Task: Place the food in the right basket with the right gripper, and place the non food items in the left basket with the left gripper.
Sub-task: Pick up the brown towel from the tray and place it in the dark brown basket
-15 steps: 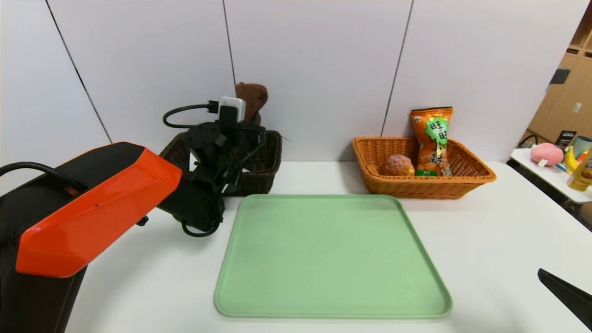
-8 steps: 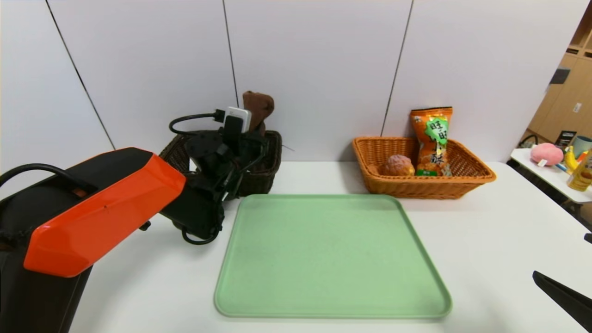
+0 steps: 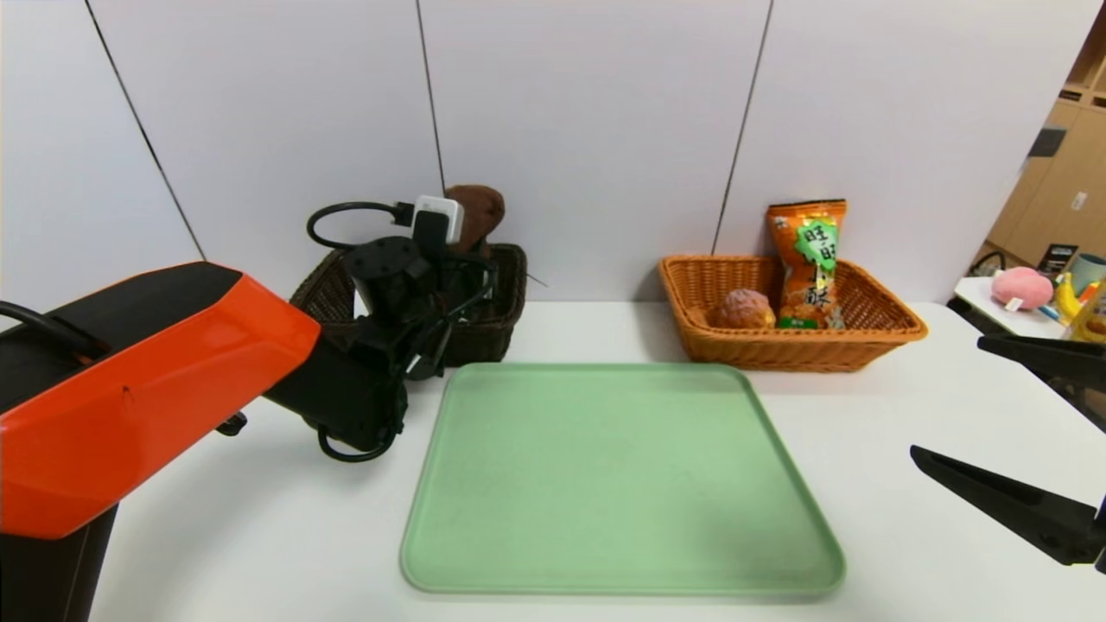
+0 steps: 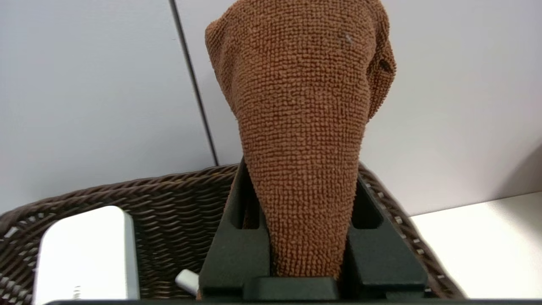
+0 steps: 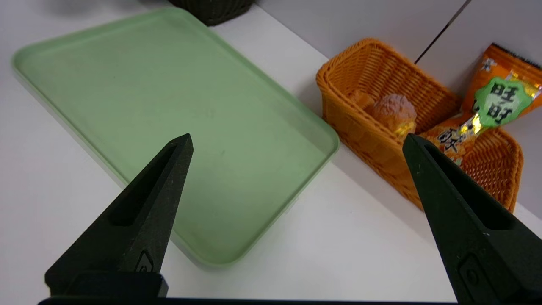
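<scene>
My left gripper (image 4: 300, 169) is shut on the brown towel (image 4: 296, 106), which stands up from its jaws above the dark left basket (image 3: 497, 302). That basket (image 4: 127, 199) holds the white box (image 4: 84, 254) and the white pen (image 4: 186, 279). In the head view the towel (image 3: 475, 207) pokes up behind the wrist. The orange snack bag (image 3: 808, 259) and the bun (image 3: 743, 309) lie in the tan right basket (image 3: 864, 333). Near the table's right edge my right gripper (image 3: 946, 396) is open and empty, its jaws (image 5: 296, 140) standing wide apart.
A green tray (image 3: 605, 475) lies empty mid-table in front of the baskets. A side table (image 3: 1020, 328) with a pink toy (image 3: 1022, 288) and bottles stands at the far right. The wall runs close behind both baskets.
The left gripper has lowered the towel a little over the dark basket. The right gripper has come further into view from the right, both fingers now showing.
</scene>
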Robot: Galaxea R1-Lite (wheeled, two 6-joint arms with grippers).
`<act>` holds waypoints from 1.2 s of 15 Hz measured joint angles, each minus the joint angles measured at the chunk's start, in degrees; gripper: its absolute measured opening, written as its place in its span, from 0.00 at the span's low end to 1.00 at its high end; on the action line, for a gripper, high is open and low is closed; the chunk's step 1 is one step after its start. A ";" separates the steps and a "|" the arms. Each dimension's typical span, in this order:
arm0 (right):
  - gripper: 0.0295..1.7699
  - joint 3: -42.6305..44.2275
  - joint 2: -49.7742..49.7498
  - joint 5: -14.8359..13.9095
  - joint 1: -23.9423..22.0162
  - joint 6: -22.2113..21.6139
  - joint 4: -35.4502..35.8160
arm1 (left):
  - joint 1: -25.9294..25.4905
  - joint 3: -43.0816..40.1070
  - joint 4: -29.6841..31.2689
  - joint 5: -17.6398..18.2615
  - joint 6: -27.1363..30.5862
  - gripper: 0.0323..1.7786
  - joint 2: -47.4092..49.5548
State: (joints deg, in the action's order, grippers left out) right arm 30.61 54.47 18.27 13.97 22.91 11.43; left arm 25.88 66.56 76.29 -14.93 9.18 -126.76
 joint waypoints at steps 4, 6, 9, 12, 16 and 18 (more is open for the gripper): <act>0.97 -1.78 0.02 -0.72 -0.46 -1.63 0.13 | -0.56 1.71 4.50 -4.02 -0.84 0.21 -1.79; 0.97 -1.97 0.00 -0.80 -0.52 -1.83 0.11 | -0.87 2.21 9.07 -4.08 -1.02 0.21 -3.04; 0.97 -2.36 0.00 -0.78 -0.59 -2.18 0.13 | -0.89 1.94 10.56 -3.91 -0.54 0.21 -4.02; 0.97 -2.65 -0.04 -0.80 -0.57 -2.66 0.27 | -0.87 1.05 10.45 -3.83 -0.01 0.21 -4.23; 0.97 -2.80 -0.54 -0.91 -0.66 -3.10 0.17 | -0.80 -0.63 10.86 -3.61 -0.91 0.47 -3.95; 0.97 -2.80 -0.74 -0.89 -0.66 -3.10 0.20 | -0.87 -0.69 10.86 -3.61 -1.11 0.58 -3.75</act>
State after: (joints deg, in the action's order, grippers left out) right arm 27.81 53.72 17.38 13.31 19.81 11.63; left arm 25.02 65.87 87.15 -18.54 8.07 -130.51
